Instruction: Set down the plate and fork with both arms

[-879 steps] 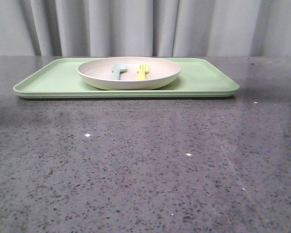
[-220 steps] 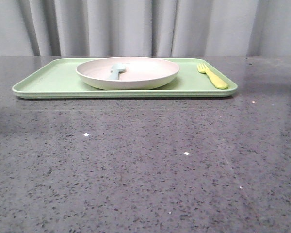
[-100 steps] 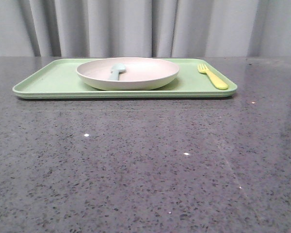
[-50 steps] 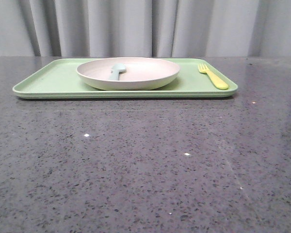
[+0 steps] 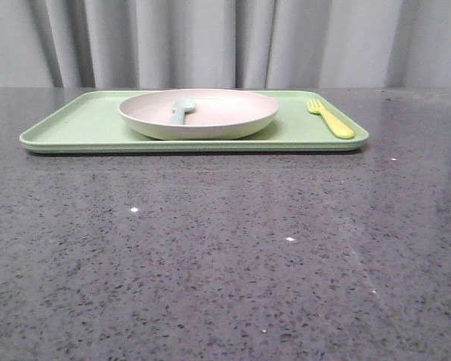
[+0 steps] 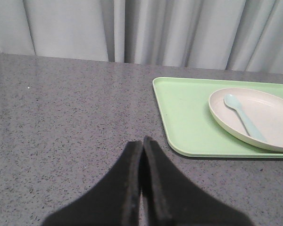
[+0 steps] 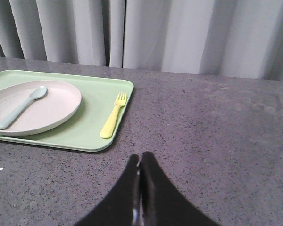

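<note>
- The tray (image 5: 90, 124) lies on the table (image 5: 225, 248), toward its far side, ahead of me; behind it hangs the curtain (image 5: 210, 41)
- The plate (image 5: 225, 120) sits on the tray, about mid-length; the spoon (image 5: 182, 110) lies in the plate, left of its middle
- The fork (image 5: 331, 120) lies on the tray to the right of the plate, near the tray's right end, apart from the plate, tines pointing away from me
- My left gripper (image 6: 142, 146) is over the table, left of the tray's left end and nearer me; my right gripper (image 7: 140, 160) is over the table, on my side of the tray's right end
</note>
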Controlling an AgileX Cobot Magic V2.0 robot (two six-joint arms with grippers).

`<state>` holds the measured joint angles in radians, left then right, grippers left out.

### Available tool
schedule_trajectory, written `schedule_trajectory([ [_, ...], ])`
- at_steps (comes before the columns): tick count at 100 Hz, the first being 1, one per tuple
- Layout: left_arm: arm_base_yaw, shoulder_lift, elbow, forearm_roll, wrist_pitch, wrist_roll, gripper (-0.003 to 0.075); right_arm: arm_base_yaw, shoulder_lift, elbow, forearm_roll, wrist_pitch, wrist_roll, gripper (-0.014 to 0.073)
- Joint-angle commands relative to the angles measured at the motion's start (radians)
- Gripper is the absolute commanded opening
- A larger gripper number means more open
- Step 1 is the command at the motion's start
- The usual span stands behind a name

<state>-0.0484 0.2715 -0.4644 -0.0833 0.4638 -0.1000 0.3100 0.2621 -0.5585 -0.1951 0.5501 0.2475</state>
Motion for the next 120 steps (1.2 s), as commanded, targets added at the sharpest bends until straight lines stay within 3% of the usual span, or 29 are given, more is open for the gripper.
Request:
schedule_trajectory([
  [1,0.004,0.007,-0.025,-0.002,-0.080,-0.002,-0.0020,-0.006,0.007,-0.024,-0.024,-0.083,-0.002,-0.0067],
  [32,0.004,-0.020,0.076,-0.002,-0.139,-0.002,-0.0020,-0.006,0.007,-0.024,-0.024,-0.084,-0.002,-0.0067],
  [64,0.022,-0.186,0.324,0.052,-0.403,-0.002,-0.0020,-0.006,0.007,-0.024,-0.024,-0.084,-0.002,-0.0067],
  [86,0.065,-0.302,0.434,0.052,-0.427,-0.002,-0.0020,-0.006,0.007,-0.024,-0.024,-0.083,-0.002,-0.0067],
  [120,0.082,-0.307,0.478,0.029,-0.464,-0.002,-0.0020,-0.006,0.007,-0.024,-0.024,-0.082,-0.002,-0.0067],
])
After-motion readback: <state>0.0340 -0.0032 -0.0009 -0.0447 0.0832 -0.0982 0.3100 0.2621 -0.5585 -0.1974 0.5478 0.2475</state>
